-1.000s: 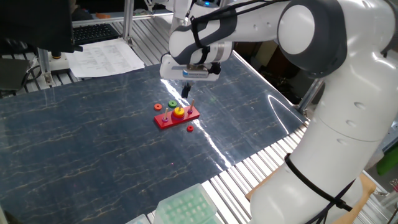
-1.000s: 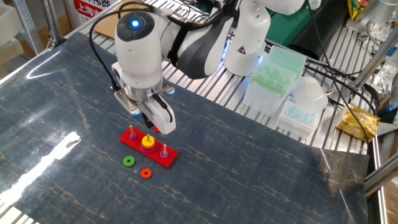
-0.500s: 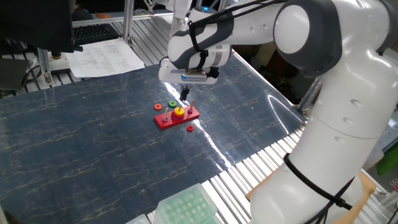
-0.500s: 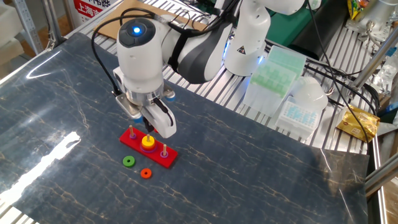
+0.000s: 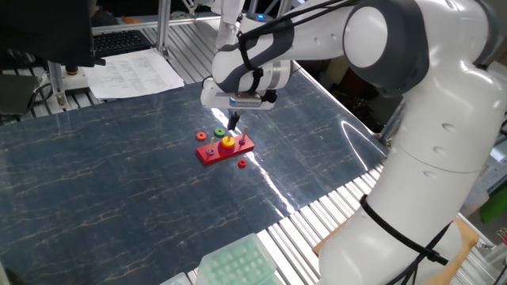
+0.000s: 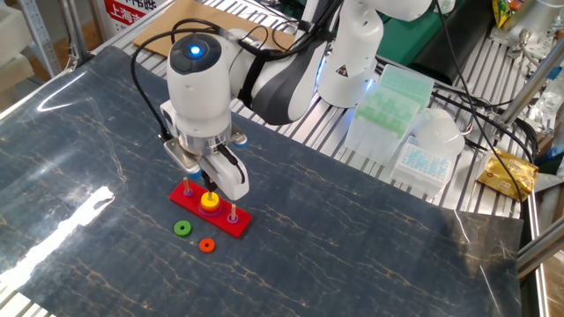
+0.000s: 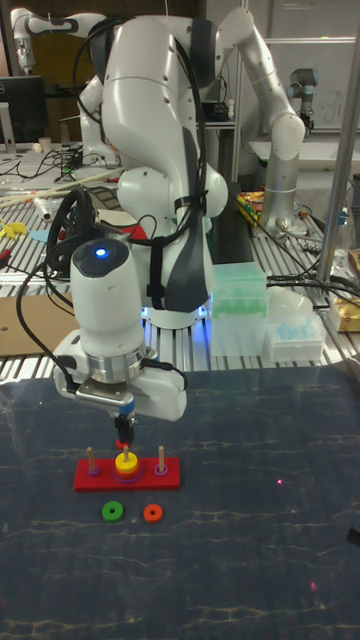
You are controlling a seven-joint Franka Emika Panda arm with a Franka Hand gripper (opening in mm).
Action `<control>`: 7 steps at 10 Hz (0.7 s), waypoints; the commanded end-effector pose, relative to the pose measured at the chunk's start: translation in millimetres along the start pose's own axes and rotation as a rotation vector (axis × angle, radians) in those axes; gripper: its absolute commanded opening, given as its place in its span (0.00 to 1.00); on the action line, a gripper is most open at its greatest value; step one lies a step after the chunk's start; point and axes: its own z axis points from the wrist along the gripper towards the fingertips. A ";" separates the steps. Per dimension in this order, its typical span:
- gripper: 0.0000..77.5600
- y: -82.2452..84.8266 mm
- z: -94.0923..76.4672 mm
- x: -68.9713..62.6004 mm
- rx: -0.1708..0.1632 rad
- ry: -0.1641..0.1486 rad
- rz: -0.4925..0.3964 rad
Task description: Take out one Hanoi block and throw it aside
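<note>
Tool [image 7: 124, 442] hovers over small yellow ring block [image 7: 125, 463]; finger spread unclear. Off-centre descent could strike middle peg.

Dark marbled tabletop [image 6: 352, 238], aluminium framing [image 5: 158, 32]

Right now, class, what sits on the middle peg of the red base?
A yellow ring tops the middle peg of the red base. The gripper hovers just above. Beneath that ring a purple one is visible.
</note>
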 end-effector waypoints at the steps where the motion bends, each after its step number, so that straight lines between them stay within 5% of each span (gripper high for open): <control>1: 0.00 -2.0 3.9 -3.7 -0.005 -0.014 -0.003; 6: 0.00 -3.5 6.7 -4.6 -0.005 -0.007 0.014; 7: 1.00 -3.5 6.7 -4.5 -0.005 -0.007 0.014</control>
